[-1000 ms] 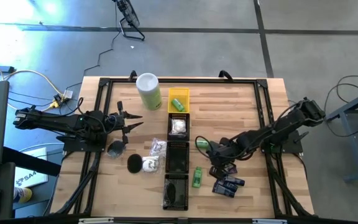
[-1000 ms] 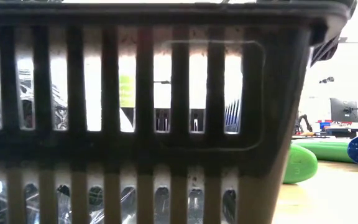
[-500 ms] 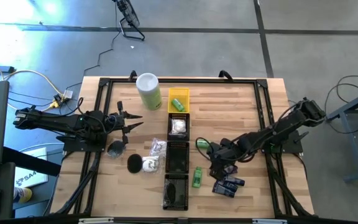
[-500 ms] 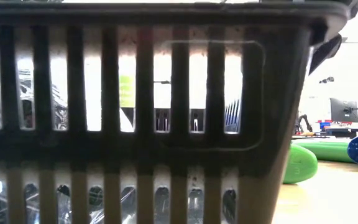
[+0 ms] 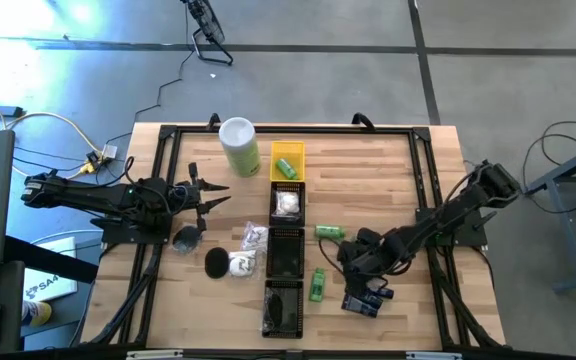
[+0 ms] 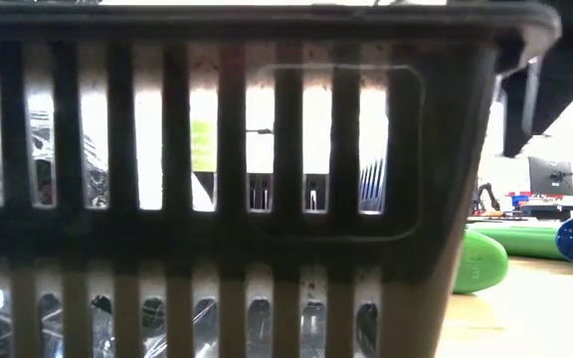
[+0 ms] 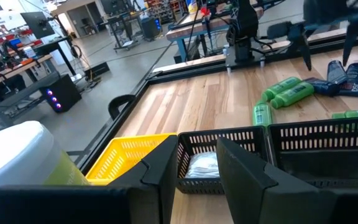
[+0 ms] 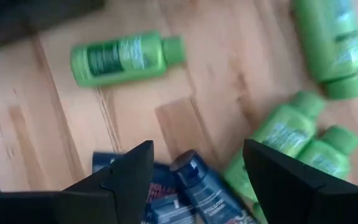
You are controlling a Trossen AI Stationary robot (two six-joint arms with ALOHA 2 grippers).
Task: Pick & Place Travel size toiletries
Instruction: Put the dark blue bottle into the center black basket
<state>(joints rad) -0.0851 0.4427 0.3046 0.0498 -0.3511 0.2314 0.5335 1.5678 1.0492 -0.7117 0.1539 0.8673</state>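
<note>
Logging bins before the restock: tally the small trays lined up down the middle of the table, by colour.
Yellow tray: 1
Black trays: 3
Total: 4

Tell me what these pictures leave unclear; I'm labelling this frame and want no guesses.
- Low view: a black slatted basket fills the picture and hides most of the table.
- High view: the right gripper covers part of the blue packets; their count is unclear.
- Right wrist view: the green bottles' labels are blurred, unreadable.
- Left wrist view: the canister is cut off at the edge.
</note>
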